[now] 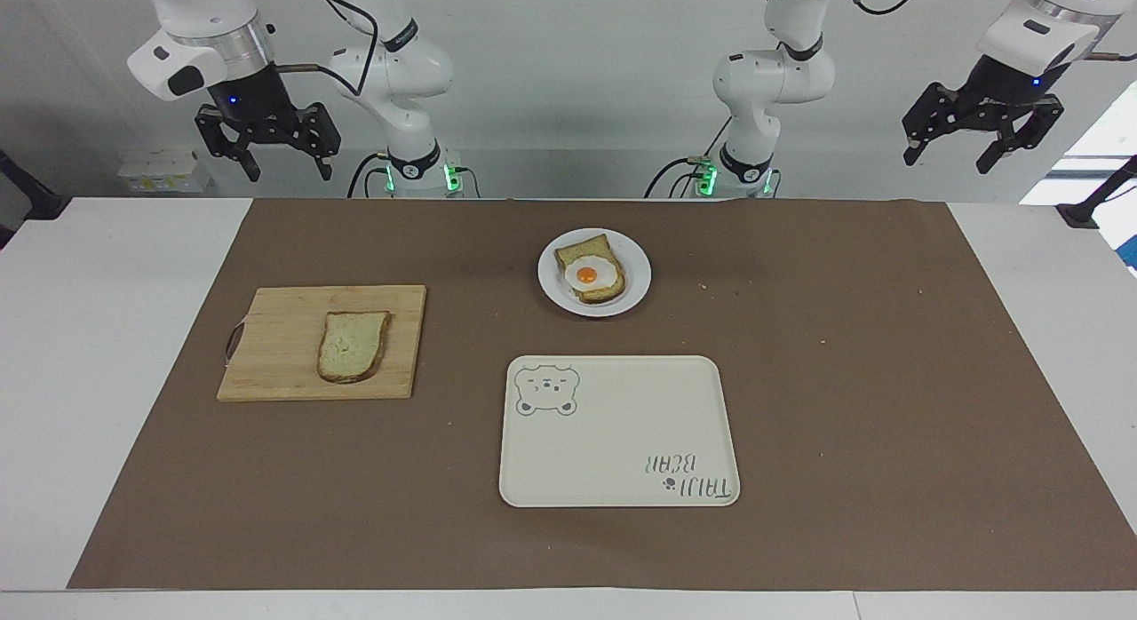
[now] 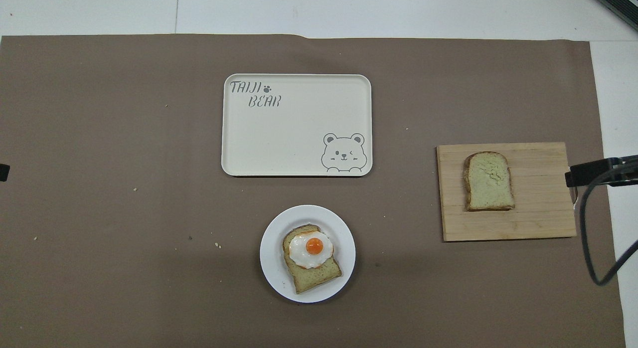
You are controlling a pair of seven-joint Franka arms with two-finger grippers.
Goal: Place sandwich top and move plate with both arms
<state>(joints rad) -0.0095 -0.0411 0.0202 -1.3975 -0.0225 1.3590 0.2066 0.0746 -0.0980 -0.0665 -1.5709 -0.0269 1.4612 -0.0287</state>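
The sandwich top (image 1: 353,345) is a plain bread slice lying flat on a wooden cutting board (image 1: 275,353) toward the right arm's end of the table; it also shows in the overhead view (image 2: 488,181). The white plate (image 1: 551,282) sits near the robots at mid-table and holds a bread slice with a fried egg (image 1: 591,272); the plate also shows in the overhead view (image 2: 271,253). My right gripper (image 1: 286,170) hangs open and empty, high over the table's edge near the board. My left gripper (image 1: 949,161) hangs open and empty, high over the left arm's end.
A cream rectangular tray with a bear drawing (image 1: 617,432) lies farther from the robots than the plate and holds nothing. A brown mat (image 1: 844,380) covers the table. A black cable loop (image 2: 593,248) hangs beside the board in the overhead view.
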